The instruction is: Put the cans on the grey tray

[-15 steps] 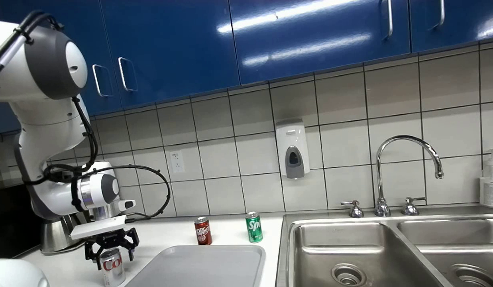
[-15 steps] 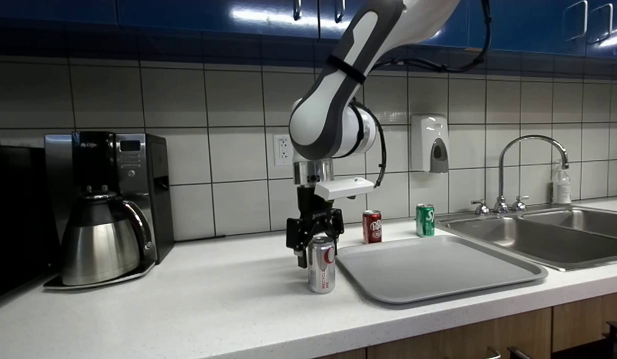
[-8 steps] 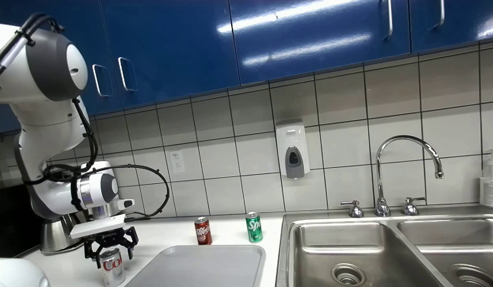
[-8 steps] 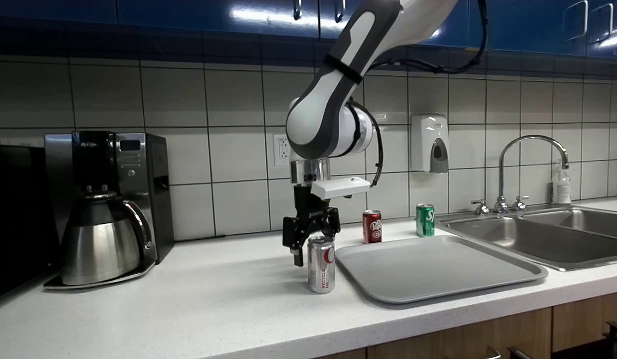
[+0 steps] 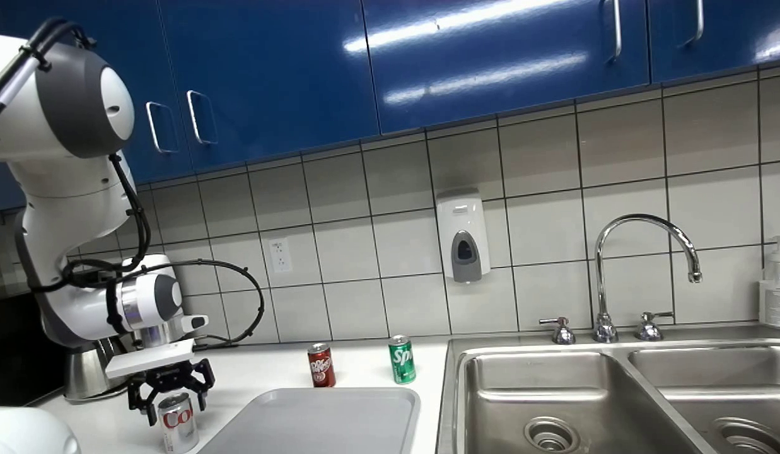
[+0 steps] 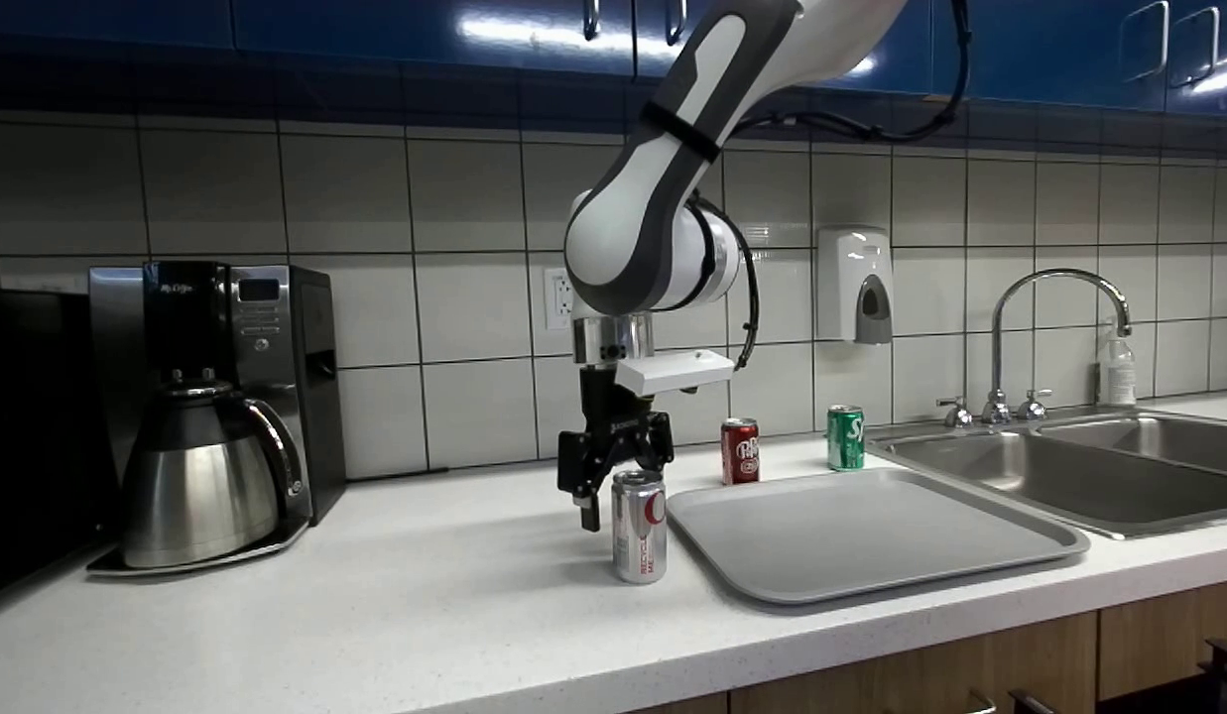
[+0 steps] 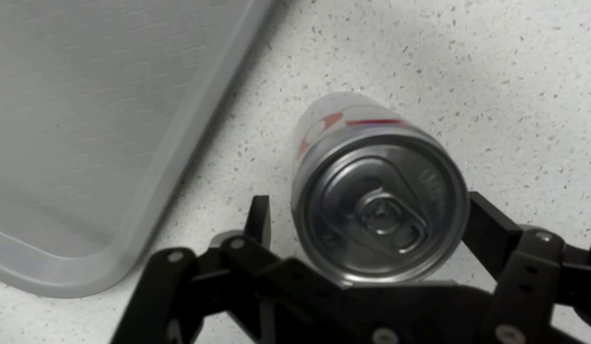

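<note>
Arm [image 6: 638,223] and pincer [image 5: 177,413] have shifted slightly toward the coffee maker [image 6: 315,397] since the earlier frame, while the silver-white can [image 6: 640,540] stays put; a broad stretch of counter [image 6: 425,615] spreads between coffee maker and can, out to the front edge; only a narrow strip parts the can from the grey tray [image 6: 861,535], whose far side lies near the steel sink [image 5: 541,375]; the pincer stands spread wide to either side of the can's top without gripping it, 1 finger [image 7: 260,220] apart from it, the other seen against its edge, whether touching I cannot tell; the tray lies flat, all 3 cans standing upright on the counter outside it, the dark red can [image 6: 740,451] and green can [image 6: 845,437] behind it near the tiled wall [image 6: 474,307]; the sink has 2 basins, a drain [image 5: 552,435] in each; the coffee pot [image 6: 201,496] stands in the coffee maker.
</note>
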`<state>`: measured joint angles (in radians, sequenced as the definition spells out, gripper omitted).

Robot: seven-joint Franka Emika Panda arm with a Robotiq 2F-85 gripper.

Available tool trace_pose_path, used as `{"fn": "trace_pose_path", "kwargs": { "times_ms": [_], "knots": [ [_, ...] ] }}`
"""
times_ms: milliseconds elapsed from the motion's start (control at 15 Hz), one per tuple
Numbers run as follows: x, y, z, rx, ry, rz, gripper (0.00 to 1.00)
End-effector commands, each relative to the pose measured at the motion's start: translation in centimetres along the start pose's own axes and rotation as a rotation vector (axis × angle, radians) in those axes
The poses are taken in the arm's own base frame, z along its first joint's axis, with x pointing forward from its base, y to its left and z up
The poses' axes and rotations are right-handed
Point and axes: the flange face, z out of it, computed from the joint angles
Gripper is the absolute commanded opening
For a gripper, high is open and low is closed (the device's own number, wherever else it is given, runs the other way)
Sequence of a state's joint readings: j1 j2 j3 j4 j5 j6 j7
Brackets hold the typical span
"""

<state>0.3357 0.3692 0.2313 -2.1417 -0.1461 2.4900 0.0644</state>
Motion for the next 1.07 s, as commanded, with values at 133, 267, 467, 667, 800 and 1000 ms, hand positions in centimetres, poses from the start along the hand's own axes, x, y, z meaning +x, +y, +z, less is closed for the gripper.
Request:
{"fn": "trace_pose_path", "kwargs": {
  "times_ms": [133,267,467,667,800,1000],
  "knots": [
    [-1.8,-0.5,-1.5,-0.019,0.009,0.008,1.00],
    [-2.3,-0.6,-1.7,-0.022,0.004,0.009,1.00],
    [-2.9,-0.8,-1.8,-0.025,0.000,0.009,1.00],
    [-3.2,-0.8,-1.8,-0.023,-0.001,0.008,0.74],
    [-3.3,-0.9,-1.8,-0.024,-0.001,0.005,0.58],
    [-3.3,-1.0,-1.9,-0.024,0.002,0.001,0.38]
  ]
}}
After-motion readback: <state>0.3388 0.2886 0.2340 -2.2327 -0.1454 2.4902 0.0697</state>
